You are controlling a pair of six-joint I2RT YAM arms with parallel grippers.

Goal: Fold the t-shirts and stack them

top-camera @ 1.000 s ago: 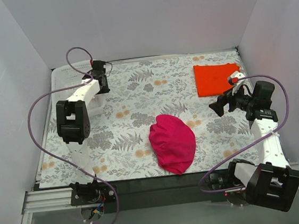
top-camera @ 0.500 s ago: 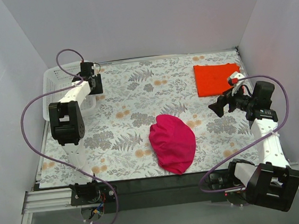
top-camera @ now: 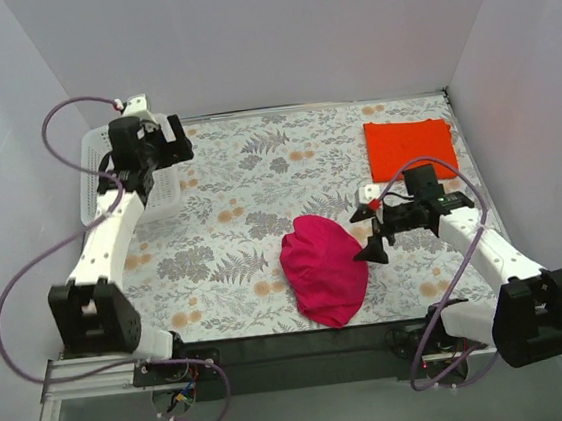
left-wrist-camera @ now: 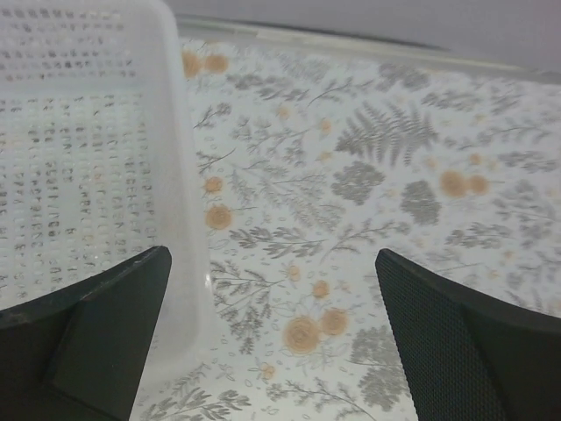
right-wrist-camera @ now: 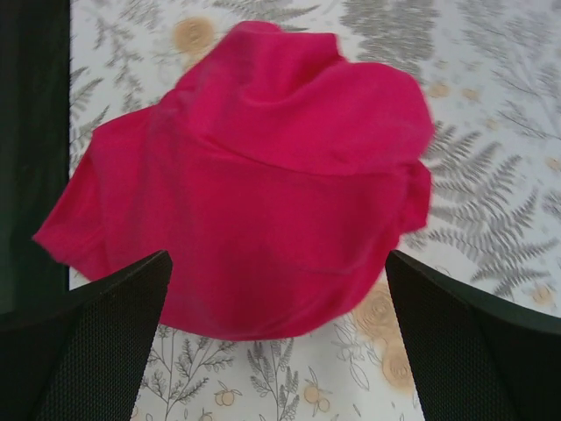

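White walls enclose a table covered by a grey fern-and-flower tablecloth. A pink t-shirt lies crumpled in a rounded heap near the front middle, not yet folded. An orange t-shirt lies flat in the far right corner, folded into a neat rectangle. A white plastic basket sits at the far left.

The right gripper hovers just beside the heap's right edge, jaws wide apart and holding nothing. The left gripper is well away, above the basket's inner edge, and is also spread wide and empty.

The likely step is spreading the pink shirt flat. To do it well, the right gripper should pinch one outer edge of cloth — not the bulk of the heap. The left arm should then cross over to take a second corner, so the shirt opens out rather than bunching.
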